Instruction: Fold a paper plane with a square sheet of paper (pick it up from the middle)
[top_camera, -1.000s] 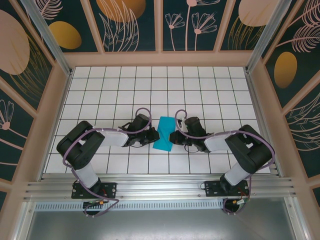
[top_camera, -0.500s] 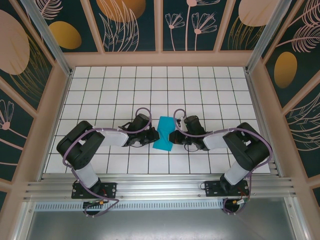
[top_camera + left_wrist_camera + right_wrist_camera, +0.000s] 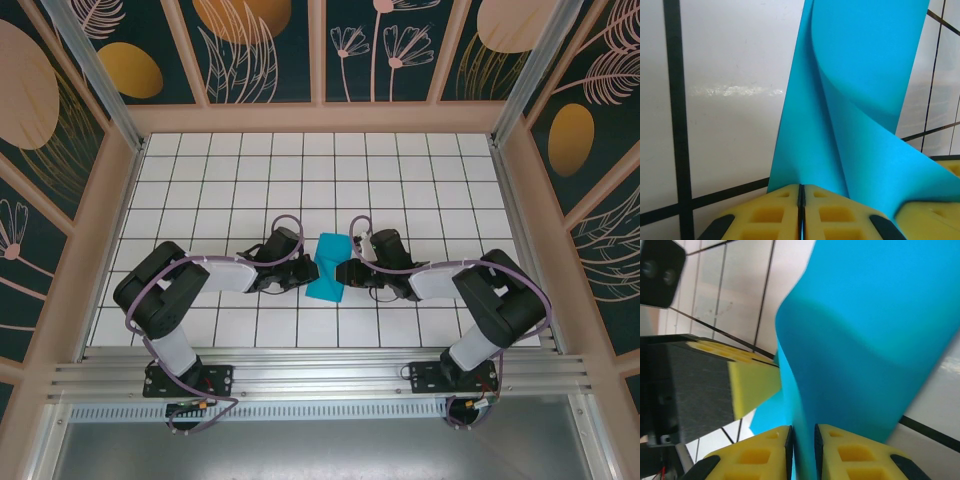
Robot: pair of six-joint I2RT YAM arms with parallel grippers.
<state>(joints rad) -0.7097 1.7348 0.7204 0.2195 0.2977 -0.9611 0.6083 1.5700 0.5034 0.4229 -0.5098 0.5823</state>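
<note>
The square sheet of paper (image 3: 327, 266) is a teal-blue, partly folded shape lying on the tiles between both grippers. My left gripper (image 3: 304, 272) grips its left edge; in the left wrist view the yellow fingers (image 3: 775, 210) are pressed together on the paper (image 3: 865, 75), which curls upward in a fold. My right gripper (image 3: 347, 272) is slightly open around the raised fold. In the right wrist view the paper (image 3: 875, 340) runs down into the narrow gap of the right gripper (image 3: 803, 429). The left gripper's finger (image 3: 752, 387) shows just beyond the sheet.
White tiled table (image 3: 320, 170) with black grid lines stretches behind the paper. Patterned walls (image 3: 320, 50) enclose it on three sides. An aluminium rail (image 3: 320, 375) runs along the near edge by the arm bases.
The right arm has shifted slightly, its elbow swinging in and back out. The paper looks a little narrower and more bunched between the grippers. The left arm has stayed put.
</note>
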